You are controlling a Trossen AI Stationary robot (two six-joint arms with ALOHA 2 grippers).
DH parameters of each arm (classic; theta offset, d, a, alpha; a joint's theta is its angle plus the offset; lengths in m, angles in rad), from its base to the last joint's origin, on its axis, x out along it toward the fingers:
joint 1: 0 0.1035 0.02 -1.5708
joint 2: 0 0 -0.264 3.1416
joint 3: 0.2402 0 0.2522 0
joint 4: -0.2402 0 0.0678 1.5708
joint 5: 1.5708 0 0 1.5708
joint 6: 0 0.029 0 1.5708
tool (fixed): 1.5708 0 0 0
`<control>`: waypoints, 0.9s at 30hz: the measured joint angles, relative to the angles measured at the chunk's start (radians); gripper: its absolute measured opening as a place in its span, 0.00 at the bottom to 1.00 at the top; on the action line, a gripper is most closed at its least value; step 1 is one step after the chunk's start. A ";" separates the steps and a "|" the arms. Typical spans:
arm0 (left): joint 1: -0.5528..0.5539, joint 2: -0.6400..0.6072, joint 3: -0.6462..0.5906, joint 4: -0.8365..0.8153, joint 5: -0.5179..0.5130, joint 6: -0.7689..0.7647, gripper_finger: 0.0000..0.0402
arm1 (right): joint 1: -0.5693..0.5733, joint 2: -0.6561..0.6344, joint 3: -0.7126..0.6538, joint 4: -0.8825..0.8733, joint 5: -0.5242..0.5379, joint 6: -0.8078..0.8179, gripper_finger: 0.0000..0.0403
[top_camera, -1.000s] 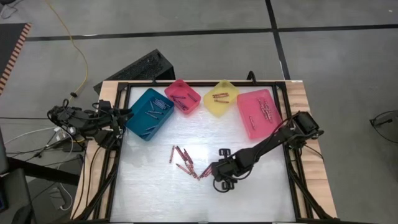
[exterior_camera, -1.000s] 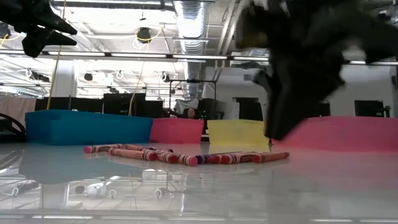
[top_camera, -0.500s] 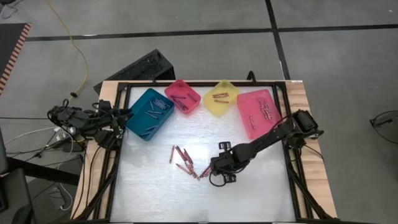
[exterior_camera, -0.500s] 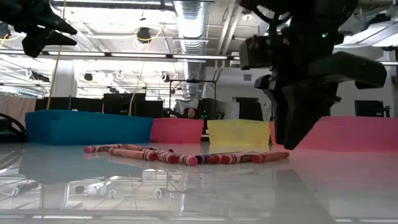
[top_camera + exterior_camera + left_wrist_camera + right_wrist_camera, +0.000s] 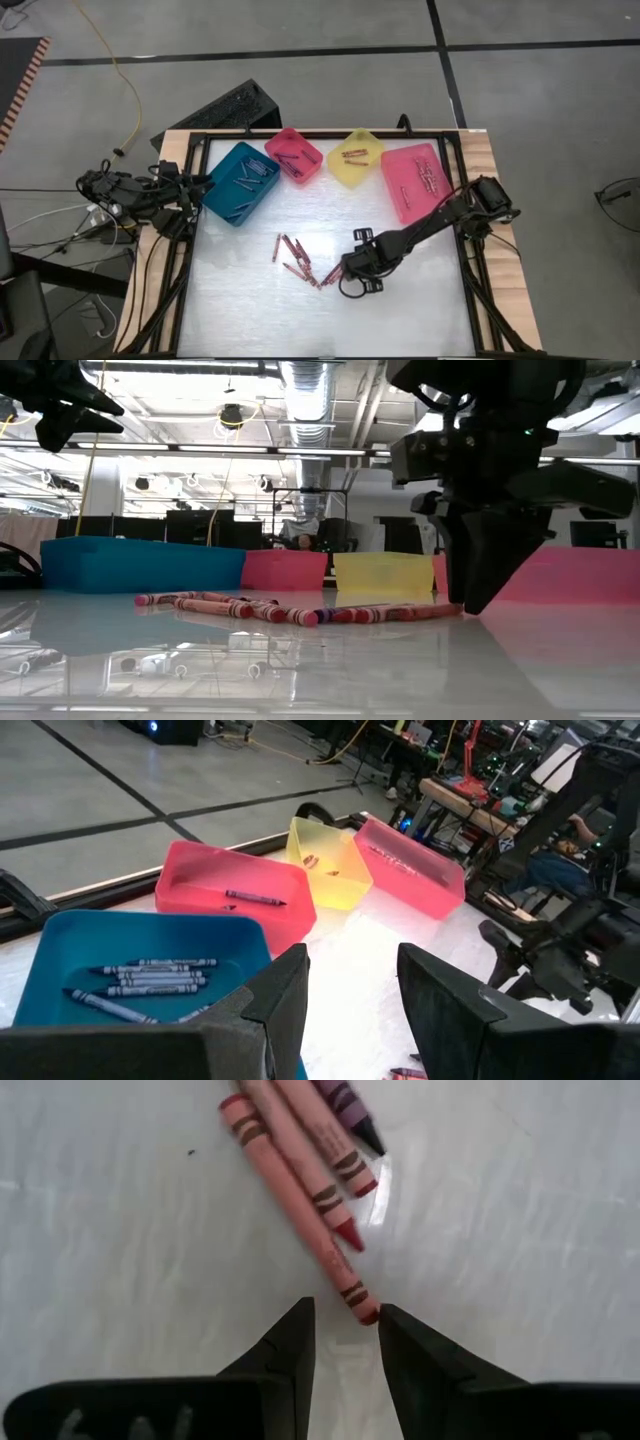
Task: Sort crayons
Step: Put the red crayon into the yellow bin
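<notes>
Several short red paper-wrapped crayons (image 5: 303,262) lie loose at centre frame on the white tabletop (image 5: 250,310). Right hand (image 5: 343,1335), slightly open, should straddle the nearest tip squarely (left hand (image 5: 350,1000) idles open, upper left).

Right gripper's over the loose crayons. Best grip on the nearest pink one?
Probably from straight above, mid-shaft. The pink crayon lies flat on the table, its tip at the right gripper, whose fingers are slightly apart. A second crayon lies close alongside, so straddle the near half, where the gap looks wider.
</notes>
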 joint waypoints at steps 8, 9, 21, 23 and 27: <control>0.000 0.000 0.000 0.000 0.000 0.000 0.36 | 0.006 0.001 0.006 0.007 -0.003 -0.030 0.31; 0.000 0.000 0.000 -0.001 0.000 0.000 0.36 | 0.009 0.001 0.014 0.006 -0.002 -0.029 0.31; 0.000 0.000 0.000 -0.002 0.000 0.000 0.36 | -0.014 0.001 0.028 0.020 -0.009 -0.069 0.31; 0.000 0.000 0.000 -0.002 0.000 0.000 0.36 | -0.017 0.001 0.018 0.023 -0.026 -0.063 0.31; 0.000 0.000 0.000 -0.002 0.000 0.000 0.36 | -0.018 0.001 0.002 0.031 -0.059 -0.060 0.31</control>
